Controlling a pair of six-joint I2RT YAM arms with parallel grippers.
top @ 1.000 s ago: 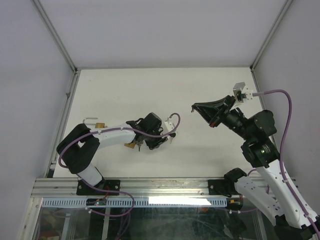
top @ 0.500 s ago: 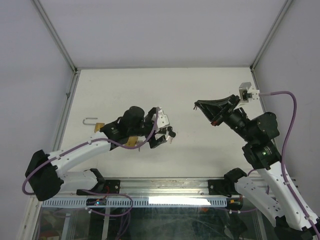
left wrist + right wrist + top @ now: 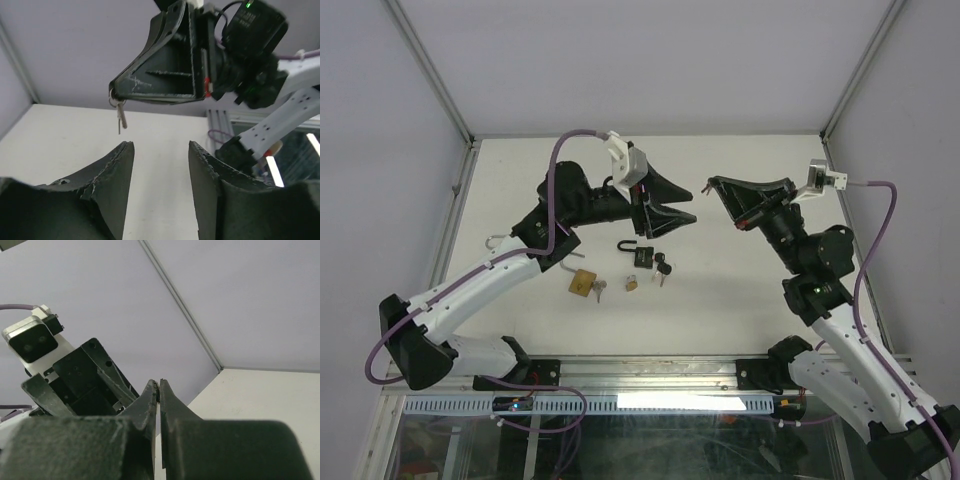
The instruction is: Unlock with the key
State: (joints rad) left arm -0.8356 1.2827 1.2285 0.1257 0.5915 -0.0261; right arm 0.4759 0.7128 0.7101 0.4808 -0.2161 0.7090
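Key aloft; padlock below
I hold the key point(image 3: 121, 117) in the closed right gripper point(image 3: 113, 90), dangling ahead of the half-open, empty left gripper point(image 3: 161, 147); padlock point(image 3: 638, 254) beneath it; key light, stiff, slippery; grasp its flat head.

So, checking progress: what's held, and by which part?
The right pincer pinches the key by its ring end; the blade hangs free. The left pincer holds nothing.

A white counter point(image 3: 510, 170) sits inside pale lilac walls point(image 3: 620, 60), with metal corner posts point(image 3: 429, 70) and an aluminium rail point(image 3: 640, 374) along its near edge.
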